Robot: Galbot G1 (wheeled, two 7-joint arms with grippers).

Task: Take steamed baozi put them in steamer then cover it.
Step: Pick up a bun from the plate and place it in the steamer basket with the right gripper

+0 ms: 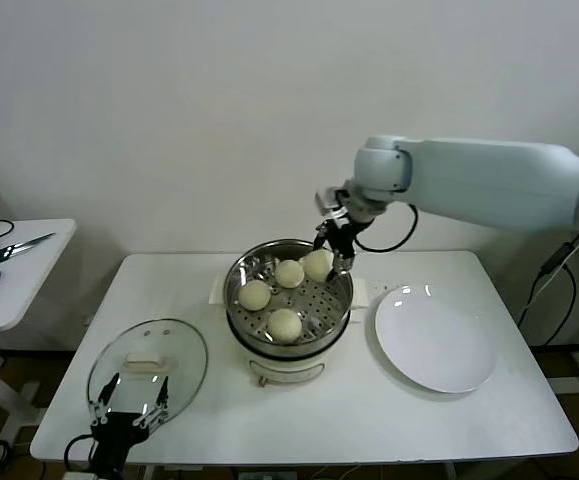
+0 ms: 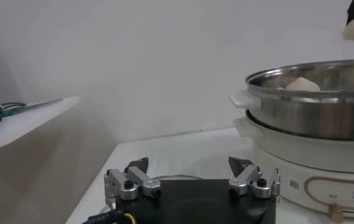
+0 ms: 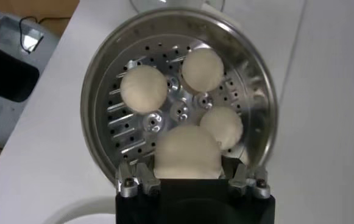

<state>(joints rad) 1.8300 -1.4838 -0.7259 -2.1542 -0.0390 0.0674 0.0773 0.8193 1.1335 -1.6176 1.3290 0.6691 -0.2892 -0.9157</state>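
Currently right tool grips a baozi over the steamer, three buns inside. Left tool spread wide by the glass lid.

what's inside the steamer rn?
Three steamed baozi rest on the perforated tray of the steamer. A fourth sits in the right hand over the far rim. Tray beneath the buns is visible between them. The cover lies on the table.

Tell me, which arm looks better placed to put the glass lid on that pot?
Probably the left. Its open end effector sits at the table's near edge right by the cover, which lies flat beside the steamer. The right end effector is over the pot, gripping the fourth baozi.
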